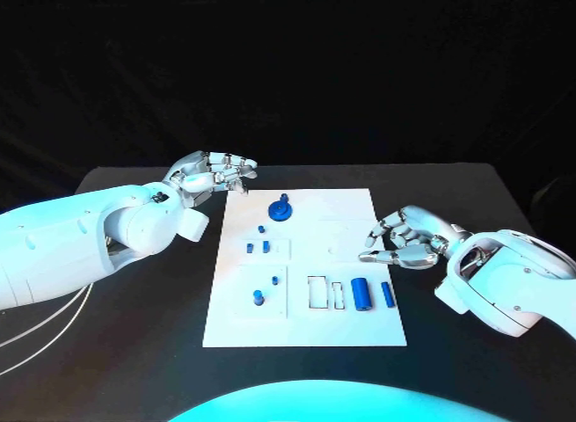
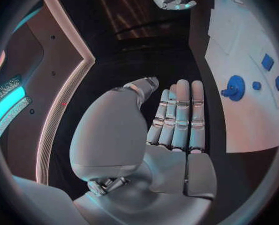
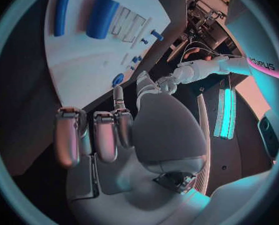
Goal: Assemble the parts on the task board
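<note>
From the head camera I see the flat white rectangular task board (image 1: 316, 264) lying in the middle of the black table (image 1: 135, 334). On it sit the small blue parts: a round blue disc with a short stem (image 1: 280, 209) near the far edge, tiny blue pegs (image 1: 265, 244) at mid-board, and a thick blue cylinder (image 1: 360, 292) beside a slimmer blue rod (image 1: 388, 294) near the front right. My silver left hand (image 1: 215, 174) hovers off the board's far left corner, fingers loosely curled, holding nothing. My silver right hand (image 1: 408, 239) sits just beside the board's right edge, fingers bent inward, empty.

On the left wrist camera, the left hand (image 2: 177, 122) shows fingers straight and side by side, nothing in them, with the blue disc (image 2: 234, 87) close by on the board.

On the right wrist camera, the right hand (image 3: 102, 135) has its fingers curled over an empty palm; the thick cylinder (image 3: 102, 17) and slim rod (image 3: 61, 15) lie on the board beyond.
</note>
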You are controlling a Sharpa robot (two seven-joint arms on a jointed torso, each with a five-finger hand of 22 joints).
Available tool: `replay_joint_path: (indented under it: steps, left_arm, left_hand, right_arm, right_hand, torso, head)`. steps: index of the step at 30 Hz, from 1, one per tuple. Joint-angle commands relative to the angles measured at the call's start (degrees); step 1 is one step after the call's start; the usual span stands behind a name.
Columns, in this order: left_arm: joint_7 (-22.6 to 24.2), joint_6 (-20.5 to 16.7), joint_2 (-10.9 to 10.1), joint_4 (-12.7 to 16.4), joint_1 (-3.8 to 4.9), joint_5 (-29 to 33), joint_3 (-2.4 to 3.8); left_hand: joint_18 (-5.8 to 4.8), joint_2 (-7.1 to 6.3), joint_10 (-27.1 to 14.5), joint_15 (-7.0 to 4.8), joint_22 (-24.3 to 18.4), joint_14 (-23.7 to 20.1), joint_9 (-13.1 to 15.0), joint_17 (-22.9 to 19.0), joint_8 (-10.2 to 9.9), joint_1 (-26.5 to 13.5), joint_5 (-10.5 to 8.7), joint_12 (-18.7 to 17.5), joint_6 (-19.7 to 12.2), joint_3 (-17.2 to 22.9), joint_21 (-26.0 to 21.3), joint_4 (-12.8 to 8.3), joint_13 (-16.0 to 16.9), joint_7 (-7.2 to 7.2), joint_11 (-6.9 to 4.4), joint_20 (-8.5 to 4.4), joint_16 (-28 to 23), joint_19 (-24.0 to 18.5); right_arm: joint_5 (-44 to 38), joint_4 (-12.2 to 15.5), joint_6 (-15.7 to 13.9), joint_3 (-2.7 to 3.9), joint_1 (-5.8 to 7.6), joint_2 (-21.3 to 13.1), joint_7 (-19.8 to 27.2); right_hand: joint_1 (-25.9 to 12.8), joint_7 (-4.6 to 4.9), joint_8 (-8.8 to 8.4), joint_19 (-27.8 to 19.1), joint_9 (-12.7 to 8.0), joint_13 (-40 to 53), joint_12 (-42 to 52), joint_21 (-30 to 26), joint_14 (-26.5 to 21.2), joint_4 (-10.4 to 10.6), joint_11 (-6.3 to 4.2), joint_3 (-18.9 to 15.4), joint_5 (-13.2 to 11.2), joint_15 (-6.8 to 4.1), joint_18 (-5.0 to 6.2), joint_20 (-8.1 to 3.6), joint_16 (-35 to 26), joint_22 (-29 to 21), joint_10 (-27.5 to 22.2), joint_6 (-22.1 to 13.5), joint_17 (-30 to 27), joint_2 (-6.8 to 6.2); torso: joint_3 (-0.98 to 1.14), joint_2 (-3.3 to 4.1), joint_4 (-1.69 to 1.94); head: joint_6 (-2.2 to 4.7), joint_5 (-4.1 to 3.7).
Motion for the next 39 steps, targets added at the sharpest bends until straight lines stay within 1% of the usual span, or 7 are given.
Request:
replay_joint_path:
  steps: [1,2,7,10,16,26,39]
  left_arm:
    - [0.6,0.76,0.02,0.26,-0.04,0.57,0.01]
    - [0.6,0.77,0.0,0.29,-0.07,0.57,0.0]
    - [0.6,0.82,-0.11,0.42,-0.15,0.58,-0.03]
    - [0.59,0.84,-0.26,0.5,-0.2,0.58,-0.05]
    - [0.57,0.83,-0.46,0.6,-0.23,0.58,-0.06]
    - [0.5,0.91,-0.64,0.69,-0.24,0.58,-0.06]
    - [0.33,1.21,-1.01,0.88,-0.24,0.58,-0.06]
  left_hand:
    - [0.69,0.46,-0.38,0.45,-0.05,-0.05,-0.06,-0.02,0.22,0.13,0.13,0.2,-0.48,-0.05,-0.3,0.33,-0.06,0.12,0.07,0.17,-0.38,0.42]
    - [0.69,0.46,-0.38,0.45,-0.05,-0.05,-0.06,-0.02,0.22,0.13,0.13,0.2,-0.48,-0.05,-0.3,0.33,-0.06,0.12,0.07,0.17,-0.38,0.42]
    - [0.69,0.46,-0.38,0.45,-0.05,-0.05,-0.06,-0.02,0.22,0.13,0.13,0.2,-0.48,-0.05,-0.3,0.33,-0.06,0.12,0.07,0.17,-0.38,0.42]
    - [0.69,0.46,-0.38,0.45,-0.05,-0.05,-0.06,-0.02,0.22,0.13,0.13,0.2,-0.48,-0.05,-0.3,0.33,-0.06,0.12,0.07,0.17,-0.38,0.42]
    - [0.69,0.46,-0.38,0.45,-0.05,-0.05,-0.06,-0.02,0.22,0.13,0.13,0.2,-0.48,-0.05,-0.3,0.33,-0.06,0.12,0.07,0.17,-0.38,0.42]
    - [0.69,0.46,-0.38,0.45,-0.05,-0.05,-0.06,-0.02,0.22,0.13,0.13,0.2,-0.48,-0.05,-0.3,0.33,-0.06,0.12,0.07,0.17,-0.38,0.42]
    - [0.69,0.42,-0.47,0.46,-0.15,-0.06,-0.08,0.0,0.3,0.08,0.15,0.36,-0.51,-0.19,-0.49,0.49,-0.06,0.11,0.07,0.19,-0.38,0.5]
  right_arm:
    - [-1.89,1.75,3.09,-0.12,-1.17,-1.31,-6.2]
    - [-3.2,2.13,2.91,-0.14,-1.53,-1.57,-7.25]
    - [-7.96,3.16,2.51,-0.18,-3.04,-1.84,-11.33]
    - [-9.6,3.37,2.94,-0.19,-3.73,-1.64,-13.44]
    - [-11.13,3.36,4.02,-0.21,-4.7,-0.98,-15.59]
    - [-12.34,1.69,4.85,-0.24,-6.0,1.59,-17.21]
    - [-13.75,-1.15,8.89,-0.4,-6.98,4.79,-19.49]
  right_hand:
    - [-1.77,-0.22,1.25,5.25,0.78,14.28,3.18,2.06,5.28,0.18,-0.07,-1.11,0.23,-0.21,-0.9,0.01,0.85,14.03,5.64,-0.23,11.33,-0.21]
    - [-2.52,-0.37,1.78,5.39,1.12,15.21,3.94,2.89,5.42,0.18,-0.16,-1.72,0.26,-0.3,-1.05,-0.03,1.14,14.23,6.24,-0.08,12.09,-0.37]
    - [-3.55,-0.56,2.5,5.69,1.62,15.21,3.94,4.6,5.6,0.22,-0.31,-3.01,0.29,-0.4,-1.35,-0.13,1.49,14.63,6.24,0.06,13.05,-0.54]
    - [-4.72,-0.71,2.92,5.81,1.9,15.21,3.94,5.34,5.67,0.26,-0.44,-3.84,0.32,-0.5,-1.49,-0.2,1.63,14.81,6.24,0.27,13.44,-0.56]
    - [-5.89,-0.78,3.15,5.9,2.07,15.21,3.94,5.87,5.71,0.28,-0.51,-4.73,0.35,-0.55,-1.58,-0.26,1.72,14.93,6.24,0.28,13.67,-0.51]
    - [-6.49,-0.93,3.49,5.92,2.26,15.21,3.94,5.96,5.72,0.26,-0.62,-4.88,0.36,-0.62,-1.6,-0.31,1.74,14.96,6.24,0.64,13.74,0.31]
    - [-7.26,-1.05,3.74,5.98,2.4,15.21,3.94,6.29,5.77,0.27,-0.72,-5.1,0.3,-0.7,-1.66,-0.36,1.82,15.04,6.24,0.9,13.98,0.65]
  torso:
    - [0.24,-0.21,-0.56]
    - [0.3,-0.21,-0.62]
    - [0.43,-0.22,-0.65]
    - [0.37,-0.16,-0.46]
    - [0.19,-0.16,-0.48]
    - [0.21,-0.16,-0.47]
    - [0.25,-0.14,-0.54]
  head:
    - [-0.27,-0.67]
    - [-0.35,-0.74]
    - [-0.72,-0.87]
    - [-0.9,-0.94]
    - [-1.12,-0.98]
    - [-1.36,-0.6]
    - [-1.79,-0.18]
